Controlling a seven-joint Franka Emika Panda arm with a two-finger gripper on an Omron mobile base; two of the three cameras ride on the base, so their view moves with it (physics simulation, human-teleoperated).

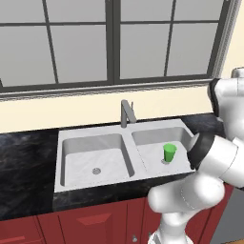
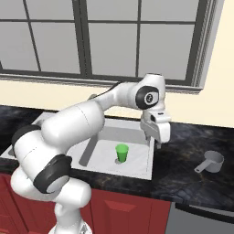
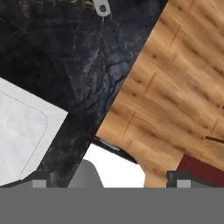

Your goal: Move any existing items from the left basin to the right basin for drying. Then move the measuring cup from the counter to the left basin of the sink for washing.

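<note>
- Big grey-framed window (image 1: 109, 43) across the back wall, glossy black bench (image 1: 28, 167) below it, red cabinet fronts (image 1: 90, 221) underneath.
- Set into the bench is the sink (image 1: 61, 138), light grey, two bowls, with the angular faucet (image 1: 126, 113) standing at the far end of the divider.
- Left basin (image 1: 83, 162): only the small round drain hole shows on its floor.
- Right basin (image 1: 152, 155): a green tumbler (image 1: 169, 152) stands upright on its floor, toward the near right part of the bowl. From the right base view it sits nearer the front wall than the back one.
- Over to the right on the bench, well clear of the sink, lies the measuring cup (image 2: 213, 161), silvery grey, mouth up, its long thin handle pointing toward the near left.
- In the hand view the tip of that handle, with its small hole, peeks in at the top edge over the black stone.
- The tool (image 2: 157, 140) hangs above the right edge of the sink, between the tumbler and the measuring cup, touching neither.
- Its finger tips (image 3: 39, 179) sit wide apart at the bottom corners of the hand view, with nothing between them.
- Wooden floor (image 3: 175, 87) shows beyond the bench edge in the hand view, and a corner of the pale sink rim at the left.
</note>
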